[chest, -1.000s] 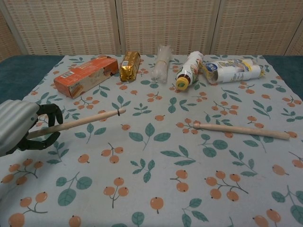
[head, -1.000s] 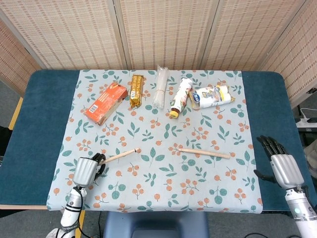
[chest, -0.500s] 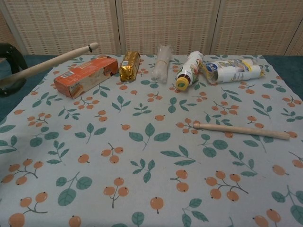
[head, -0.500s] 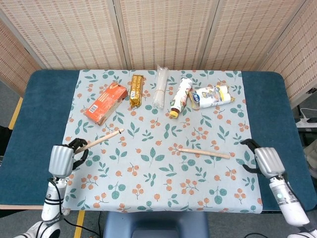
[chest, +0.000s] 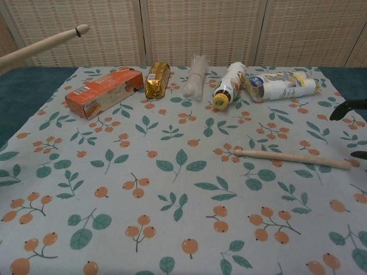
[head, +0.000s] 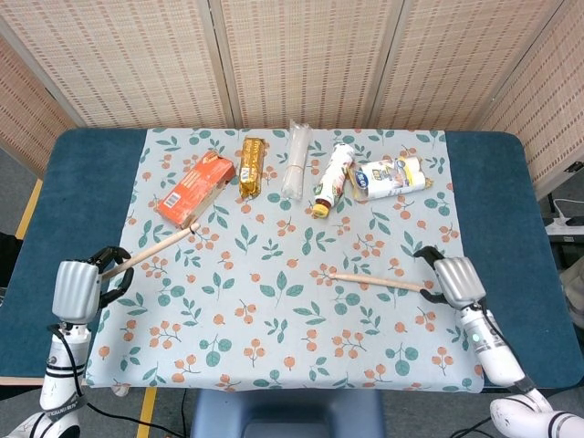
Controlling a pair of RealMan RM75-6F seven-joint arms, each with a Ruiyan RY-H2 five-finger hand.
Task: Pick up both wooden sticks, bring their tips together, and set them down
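Note:
My left hand (head: 78, 288) grips the near end of one wooden stick (head: 155, 248) at the table's left edge and holds it off the cloth. Its tip points toward the orange box, and in the chest view this stick (chest: 46, 44) slants high at the upper left. The other wooden stick (head: 379, 282) lies flat on the floral cloth, right of centre. My right hand (head: 453, 281) sits just past that stick's right end with its fingers apart. In the chest view only dark fingertips (chest: 348, 106) show beside the lying stick (chest: 292, 156), without touching it.
Along the far side of the cloth lie an orange box (head: 193, 189), a gold packet (head: 252, 166), a clear plastic roll (head: 294, 161), a bottle (head: 331, 180) and a white pack (head: 390, 175). The floral cloth (head: 292, 347) covers a blue table.
My left hand has raised its stick and carried it left, toward the table's edge. My right hand has moved in from the right edge to the lying stick's right end.

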